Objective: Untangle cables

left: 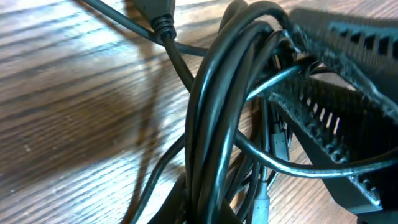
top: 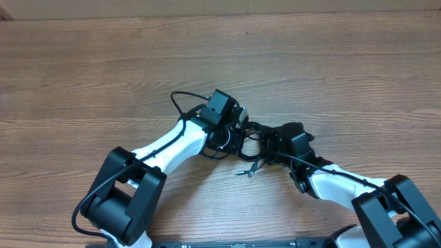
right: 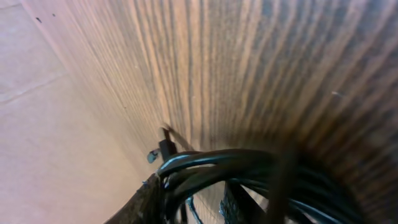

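**Item 1: cables [top: 249, 142].** One knotted black bundle lies on the wooden table [top: 103, 69], about mid-table and directly between the two pincers. Two loose ends [top: 245, 170] with silvery tips run out of the bundle toward the near side and lie flat on the wood.

**Item 2: left pincer [top: 241, 131].**
- The arm enters from the near left. The pincer sits at the left, far edge of the bundle and touches it.
- In its wrist view the ribbed fingers [left: 336, 118] fill the right of the frame. They are clenched, with thin strands pinched between them.
- A thick sheaf of loops [left: 211, 124] is draped just to their left.
- Finding: clamped on the cables.
- A black moulded plug [left: 155, 12] rests on the table at the far edge of that view.
- A silvery-grey plug [left: 261, 202] sits among the strands at the near edge.

**Item 3: right pincer [top: 272, 142].**
- The arm enters from the near right. The pincer sits at the right edge of the bundle, against it.
- From overhead the fingertips are lost among the loops (black on black, nothing separable).
- In its wrist view the bundle [right: 236, 165] crosses the bottom of the frame. It lies across and between the two fingers [right: 142, 202], whose tips are mostly hidden.
- Finding: it cannot be told whether this pincer is closed on the strands or merely stands around them.
- One small plug end [right: 165, 148] juts from the left of the bundle, against the wood.

**Item 4: spacing.** The two pincers stand close together, with only the bundle between them.
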Motion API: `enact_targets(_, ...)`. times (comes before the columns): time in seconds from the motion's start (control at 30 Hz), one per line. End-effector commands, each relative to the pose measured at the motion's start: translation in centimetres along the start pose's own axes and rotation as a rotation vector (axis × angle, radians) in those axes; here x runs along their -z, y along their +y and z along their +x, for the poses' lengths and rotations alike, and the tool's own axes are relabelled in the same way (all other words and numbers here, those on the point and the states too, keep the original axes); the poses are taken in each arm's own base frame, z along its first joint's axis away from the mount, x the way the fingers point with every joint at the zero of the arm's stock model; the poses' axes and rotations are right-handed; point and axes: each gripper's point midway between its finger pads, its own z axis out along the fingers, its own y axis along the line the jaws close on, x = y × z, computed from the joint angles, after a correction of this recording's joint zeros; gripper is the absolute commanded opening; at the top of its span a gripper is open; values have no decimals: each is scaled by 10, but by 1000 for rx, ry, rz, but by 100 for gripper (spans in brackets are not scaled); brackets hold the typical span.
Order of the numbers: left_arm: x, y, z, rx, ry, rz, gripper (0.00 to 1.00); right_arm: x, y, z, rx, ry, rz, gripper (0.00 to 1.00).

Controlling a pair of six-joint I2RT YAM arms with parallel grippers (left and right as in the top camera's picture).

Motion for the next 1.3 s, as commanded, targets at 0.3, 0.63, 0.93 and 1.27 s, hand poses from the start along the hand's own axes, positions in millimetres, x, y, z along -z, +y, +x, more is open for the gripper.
enact_targets(0.3, -2, -11, 4, -58, 15, 28, 4, 0, -6, -17, -21, -66, 36, 12)
enact_targets(0.63, -1, -10, 1, -50, 4, 25, 4, -1, -7, -4, 39, 12, 49, 4)
enact_targets(0.93, 3, -4, -21, -5, -77, 24, 4, 13, 36, 30, 325, 181, -122, 4)
enact_targets(1.27, 10, 27, -38, 155, -157, -82, 4, 56, 64, 16, 484, 167, -190, 4)
